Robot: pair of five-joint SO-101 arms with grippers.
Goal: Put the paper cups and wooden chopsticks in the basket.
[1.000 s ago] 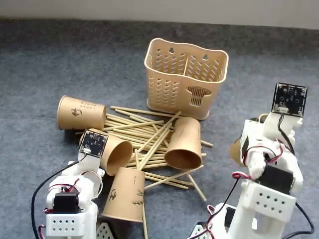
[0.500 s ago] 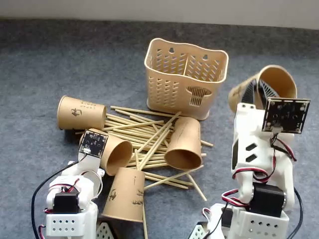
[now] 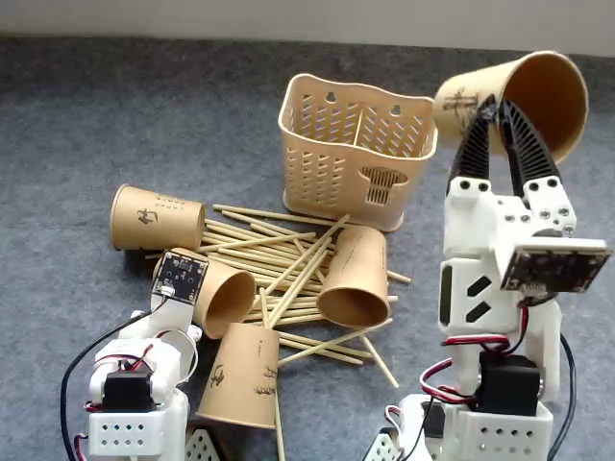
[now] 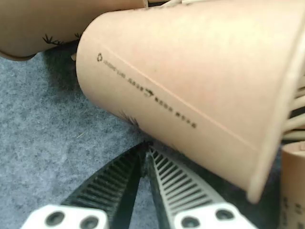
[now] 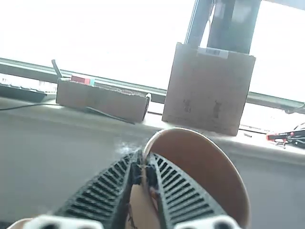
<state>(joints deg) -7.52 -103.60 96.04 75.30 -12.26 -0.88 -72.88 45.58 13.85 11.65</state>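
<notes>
Tan slatted basket upright, two compartments. Raised cup tilted, rim pinched in right claw, aloft just right of basket. Far-left cup, inner cup, front cup and centre cup on sides among scattered chopsticks on bench before basket.

The basket stands on the table at twelve o'clock. At its six o'clock sprawls the chopstick pile, with the first cup lying on its three o'clock side. The second cup lies at the pile's ten o'clock, the third cup at eight, the fourth cup at seven. At the basket's two o'clock the right gripper holds the fifth cup aloft.
</notes>
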